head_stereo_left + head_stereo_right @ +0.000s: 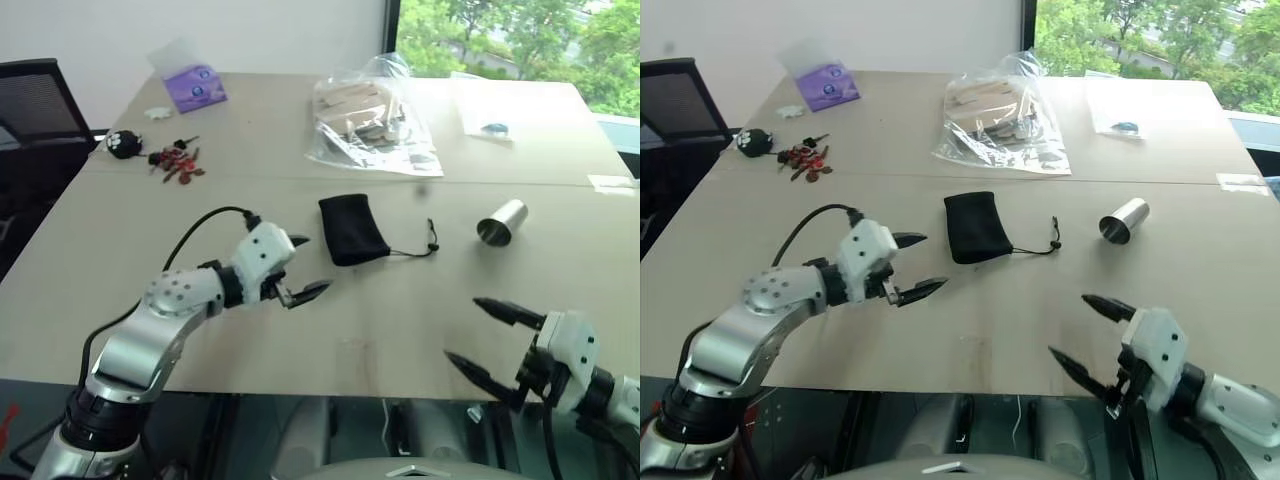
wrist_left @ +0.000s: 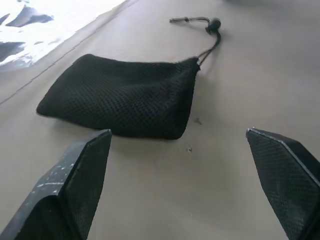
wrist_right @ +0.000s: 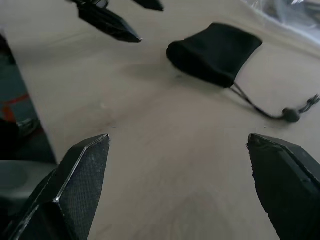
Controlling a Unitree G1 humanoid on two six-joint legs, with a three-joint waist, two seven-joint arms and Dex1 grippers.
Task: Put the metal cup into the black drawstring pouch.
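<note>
**Cup on its side, pouch flat, both grippers empty**

Table (image 1: 120, 260), pale wood-grain laminate, carries all items. The small soft matte black fabric drawstring pouch (image 1: 352, 229) lies flat near the middle, its thin black cord (image 1: 415, 250) trailing toward the robot's right and ending in a knot. The small shiny silver steel cup (image 1: 501, 222) lies tipped on its side, well apart from the pouch on the robot's right, open mouth facing the near edge.

Left gripper (image 1: 305, 268) hovers just beside the pouch on its left, fingers spread wide, holding nothing. Right gripper (image 1: 492, 341) hangs at the near table edge, fingers likewise spread and empty, well short of the cup.

Farther back: a clear plastic bag (image 1: 370, 120) of wooden pieces, a purple packet (image 1: 195, 87), a black round plush toy (image 1: 123, 145) and small red pieces (image 1: 178, 163).
</note>
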